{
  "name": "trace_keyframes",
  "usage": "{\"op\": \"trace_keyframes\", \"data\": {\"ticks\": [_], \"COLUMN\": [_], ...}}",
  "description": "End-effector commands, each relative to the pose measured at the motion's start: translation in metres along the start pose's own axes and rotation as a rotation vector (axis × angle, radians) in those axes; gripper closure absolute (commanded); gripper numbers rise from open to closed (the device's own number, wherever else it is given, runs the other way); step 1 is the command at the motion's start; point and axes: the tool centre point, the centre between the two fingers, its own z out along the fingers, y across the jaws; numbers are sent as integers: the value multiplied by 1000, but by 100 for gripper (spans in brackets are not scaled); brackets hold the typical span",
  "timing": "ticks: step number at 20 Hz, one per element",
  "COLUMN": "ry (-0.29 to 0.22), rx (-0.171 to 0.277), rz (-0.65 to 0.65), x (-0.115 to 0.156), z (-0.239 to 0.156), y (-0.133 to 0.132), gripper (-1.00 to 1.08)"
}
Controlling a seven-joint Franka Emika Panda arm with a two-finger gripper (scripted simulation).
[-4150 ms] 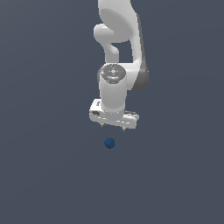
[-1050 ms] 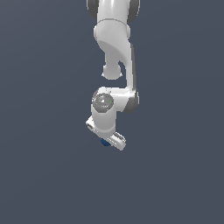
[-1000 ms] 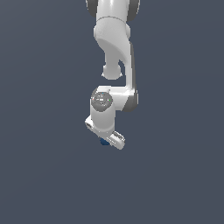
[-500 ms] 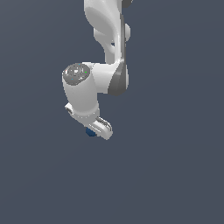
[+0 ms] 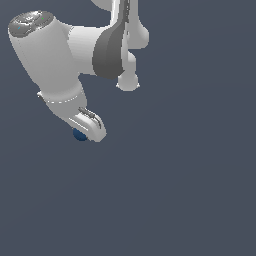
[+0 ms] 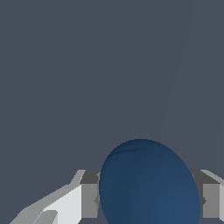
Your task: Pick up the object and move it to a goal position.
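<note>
The object, a small dark blue ball (image 5: 78,134), peeks out from under the white hand of the arm in the exterior view. In the wrist view the ball (image 6: 148,183) fills the space between the two grey fingers (image 6: 89,200), which press on both of its sides. My gripper (image 5: 85,131) is shut on the ball and carries it off the ground, high in the exterior view's left. Most of the ball is hidden behind the hand in the exterior view.
The white arm (image 5: 60,55) with its dark grey joint (image 5: 111,50) fills the upper left of the exterior view. Plain dark grey-blue ground lies all around.
The gripper came down on the ball, shut on it and lifted it. Over the last second the arm swung toward the exterior view's left and closer to the camera with the ball.
</note>
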Motion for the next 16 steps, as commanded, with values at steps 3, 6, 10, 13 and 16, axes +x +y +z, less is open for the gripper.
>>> {"op": "trace_keyframes", "data": {"ticks": [3,6,10,13,16], "ry": [0,0,1,1,1], "rx": [0,0,-1,-1,-1], "rz": [0,-1,-2,-2,-2], "x": [15,23,32,37,40], "z": [-45,-69,-93,-105,-114], "y": [22,33,44,49,53], "gripper": [108,108,108,108,108]}}
